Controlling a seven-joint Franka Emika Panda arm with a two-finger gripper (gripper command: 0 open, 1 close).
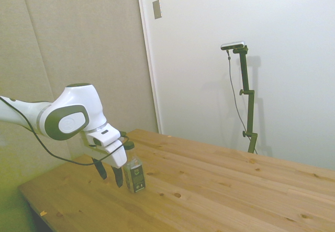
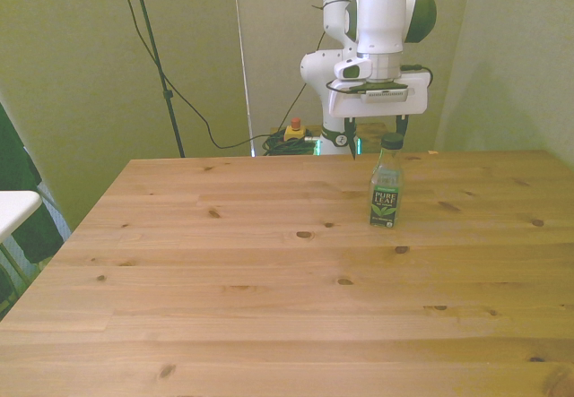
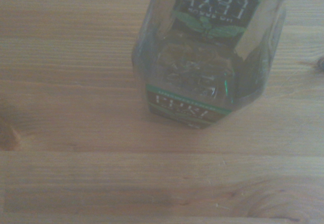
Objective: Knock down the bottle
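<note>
**Bottle upright, gripper right behind it**

Plain pale walls and a white door frame back this setup, with a big wooden table (image 2: 224, 271) of knotty pine planks showing in every view. Behind its far edge in the front view a black cable trails down to a yellow and red thing on the floor (image 2: 293, 130).

Next biggest is the white arm (image 1: 68, 118), coming in low from the side view's left, a black cable looped under it. Its gripper (image 1: 109, 173) points down near the table, and the two dark fingers (image 1: 118, 176) are spread apart with nothing between them, so it's released, not clamping anything.

Then the bottle (image 2: 387, 183): small, clear, squarish, black cap, dark label with green trim reading "PURE LEAF". It's standing upright on the table, towards the front view's right and in the far half of the tabletop. In the side view it sits just beside the gripper, its cap up around the gripper body; I can't tell if they actually touch. The wrist view looks down on the bottle (image 3: 210, 62) from close by, a bit blurry.
</note>
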